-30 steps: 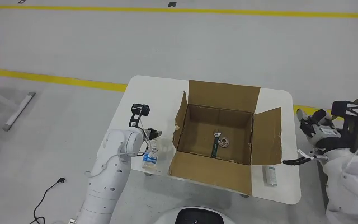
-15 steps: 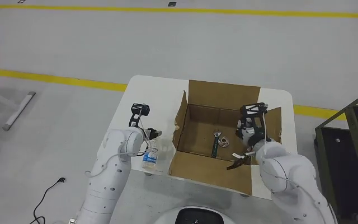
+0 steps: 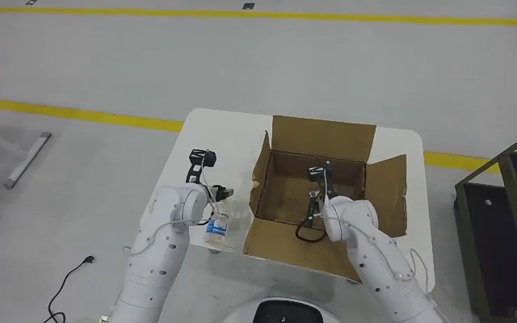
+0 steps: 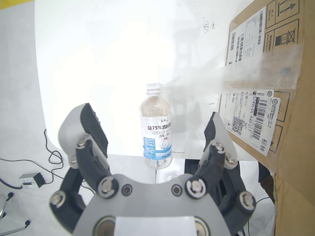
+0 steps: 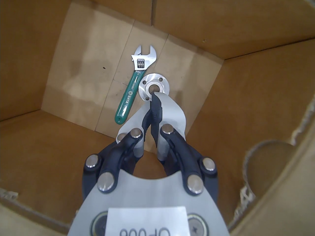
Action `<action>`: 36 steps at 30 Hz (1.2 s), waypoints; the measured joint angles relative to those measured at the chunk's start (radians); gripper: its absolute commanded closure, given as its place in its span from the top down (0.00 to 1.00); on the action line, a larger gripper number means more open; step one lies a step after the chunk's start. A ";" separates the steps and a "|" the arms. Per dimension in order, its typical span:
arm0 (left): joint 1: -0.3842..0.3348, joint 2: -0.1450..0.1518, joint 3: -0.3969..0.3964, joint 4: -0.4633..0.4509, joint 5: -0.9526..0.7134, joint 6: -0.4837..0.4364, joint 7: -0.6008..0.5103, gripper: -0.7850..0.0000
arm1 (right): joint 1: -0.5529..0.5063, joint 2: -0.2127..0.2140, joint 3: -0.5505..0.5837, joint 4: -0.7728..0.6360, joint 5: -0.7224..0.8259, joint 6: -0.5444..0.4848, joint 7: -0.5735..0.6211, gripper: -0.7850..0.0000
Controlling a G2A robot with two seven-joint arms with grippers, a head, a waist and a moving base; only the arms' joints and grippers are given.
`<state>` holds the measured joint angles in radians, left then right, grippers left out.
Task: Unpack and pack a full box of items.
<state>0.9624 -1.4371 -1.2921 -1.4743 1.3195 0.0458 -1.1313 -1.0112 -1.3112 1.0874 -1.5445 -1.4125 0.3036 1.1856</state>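
While the right gripper (image 5: 153, 99) hangs shut and empty inside the box (image 3: 323, 137), over a flange (image 5: 145, 88) beside a wrench (image 5: 130, 94), the left gripper (image 4: 150, 119) stands open. A clear bottle (image 4: 157, 133) sits near it at the table (image 4: 98, 50) edge.

My left gripper (image 4: 152, 121) has its two fingers spread wide, the ribbed black pads (image 4: 94, 126) facing each other across the gap, neither touching anything. My left arm (image 3: 166, 242) is bent at the elbow. My right gripper (image 5: 153, 109) has its fingers pressed together at the tips, pointing down ahead of the wrist. My right arm (image 3: 371, 250) is stretched forward.
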 measured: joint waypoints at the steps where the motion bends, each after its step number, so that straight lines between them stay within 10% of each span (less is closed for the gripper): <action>1: 0.000 0.000 0.000 0.000 0.000 0.000 0.000 1.00 | 0.005 -0.001 -0.004 0.009 0.000 0.000 0.000 0.64; 2: 0.000 0.000 0.000 0.000 0.000 0.000 0.000 1.00 | 0.007 -0.001 -0.005 0.012 0.001 0.000 -0.001 1.00; 22: 0.000 0.000 0.000 0.000 0.000 0.000 0.000 1.00 | 0.064 -0.021 -0.038 0.116 0.010 -0.037 -0.040 1.00; 24: 0.000 0.000 0.000 0.000 0.000 0.000 0.000 1.00 | 0.094 -0.031 -0.055 0.164 0.024 -0.039 -0.036 0.84; 25: 0.000 0.000 0.000 0.000 0.000 0.000 0.000 1.00 | 0.106 -0.035 -0.062 0.184 0.026 -0.037 -0.036 0.50; 36: 0.000 0.000 0.000 0.000 0.000 0.000 0.000 1.00 | 0.207 -0.072 -0.105 0.376 0.060 -0.021 -0.018 0.44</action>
<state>0.9624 -1.4371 -1.2921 -1.4743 1.3195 0.0458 -1.1313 -0.8041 -1.3830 0.9823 -1.1685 -1.3529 0.2828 1.1678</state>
